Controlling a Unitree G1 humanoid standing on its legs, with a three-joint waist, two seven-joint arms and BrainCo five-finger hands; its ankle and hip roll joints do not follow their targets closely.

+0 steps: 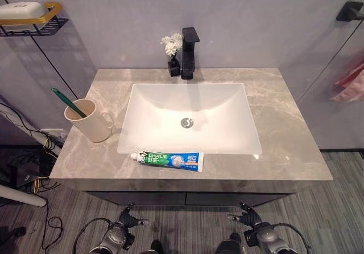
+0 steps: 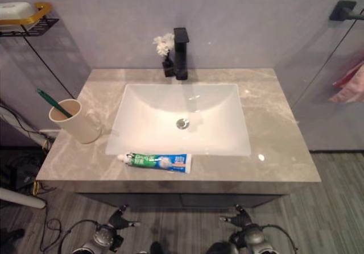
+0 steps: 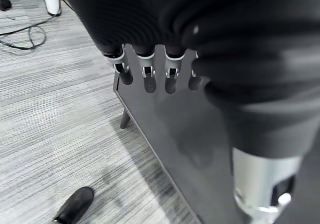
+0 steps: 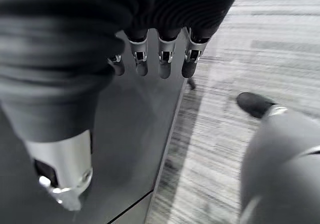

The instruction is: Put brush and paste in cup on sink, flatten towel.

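Both eye views look steeply down from the head at the same counter (image 1: 284, 123) and sink (image 2: 181, 103). Each wrist view looks closely along its own robot hand, past the fingers, at the dark cabinet (image 3: 185, 134) front and floor (image 4: 240, 149).

Grey marbled vanity counter (image 1: 284, 123) with white sunken basin (image 1: 227, 112), beige cup (image 1: 91, 120) at its left, toothpaste tube (image 1: 169, 160) along the front edge, black tap (image 1: 189, 52) and small flower vase (image 1: 173, 66) at the back

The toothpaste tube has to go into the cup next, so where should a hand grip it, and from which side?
Probably across the middle of the toothpaste tube, from above. It lies flat along the countertop front edge, cap toward the cup, so its long sides are free. The right hand hangs open below.
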